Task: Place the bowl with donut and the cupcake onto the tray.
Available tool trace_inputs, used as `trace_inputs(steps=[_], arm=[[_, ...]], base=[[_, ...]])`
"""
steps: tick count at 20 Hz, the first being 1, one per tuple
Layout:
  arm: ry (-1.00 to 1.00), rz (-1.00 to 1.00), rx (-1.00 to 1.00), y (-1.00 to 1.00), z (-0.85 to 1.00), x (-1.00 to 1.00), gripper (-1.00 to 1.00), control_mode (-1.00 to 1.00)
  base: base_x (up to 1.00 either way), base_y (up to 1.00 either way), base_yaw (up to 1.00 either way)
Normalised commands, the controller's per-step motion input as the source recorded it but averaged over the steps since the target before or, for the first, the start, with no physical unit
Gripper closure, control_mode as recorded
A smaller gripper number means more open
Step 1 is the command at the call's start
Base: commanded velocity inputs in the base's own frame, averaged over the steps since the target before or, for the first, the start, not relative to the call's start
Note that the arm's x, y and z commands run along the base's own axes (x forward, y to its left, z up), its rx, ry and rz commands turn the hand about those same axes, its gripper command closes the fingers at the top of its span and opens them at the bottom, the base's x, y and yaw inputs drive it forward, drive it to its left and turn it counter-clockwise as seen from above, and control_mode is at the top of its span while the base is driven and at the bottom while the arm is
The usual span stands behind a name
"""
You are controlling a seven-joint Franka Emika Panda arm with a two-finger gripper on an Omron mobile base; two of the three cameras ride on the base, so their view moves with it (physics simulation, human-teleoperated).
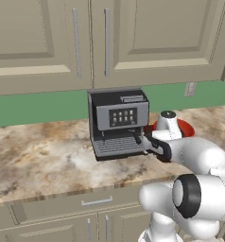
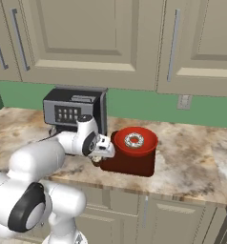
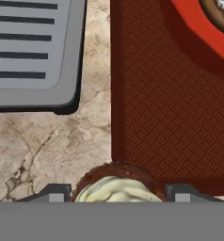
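Jaws (image 3: 116, 194) clamped on cupcake (image 3: 116, 186), held over near edge of tray (image 3: 170, 117), partly above the marble desk (image 3: 48, 150). Bowl (image 2: 134, 141) already on tray, donut (image 2: 134, 140) inside it. Coffee machine (image 1: 118, 122) just beside tray on the desk.

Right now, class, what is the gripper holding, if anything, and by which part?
The gripper holds the cupcake, its fingertips on either side of the brown base.

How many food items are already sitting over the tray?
1: the donut lies in the bowl on the tray. The cupcake sits between the end effector tips, at the tray's edge.
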Motion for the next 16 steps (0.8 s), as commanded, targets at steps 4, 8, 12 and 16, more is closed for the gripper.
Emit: trace_inputs(steps=[4,8,12,16], arm=[[-0.07,0.00,0.01,-0.39,-0.01,0.28,1.00,-1.00],[-0.01,0.00,0.01,-0.19,0.00,0.21,1.00,-1.00],[0.00,0.00,0.00,-0.29,-0.01,0.21,1.00,-1.00],[0.00,0.01,0.00,-0.22,-0.09,0.22,1.00,-1.00]], base=[[0.00,0.00,0.00],[0.00,0.00,0.00],[0.00,0.00,0.00],[0.00,0.00,0.00]])
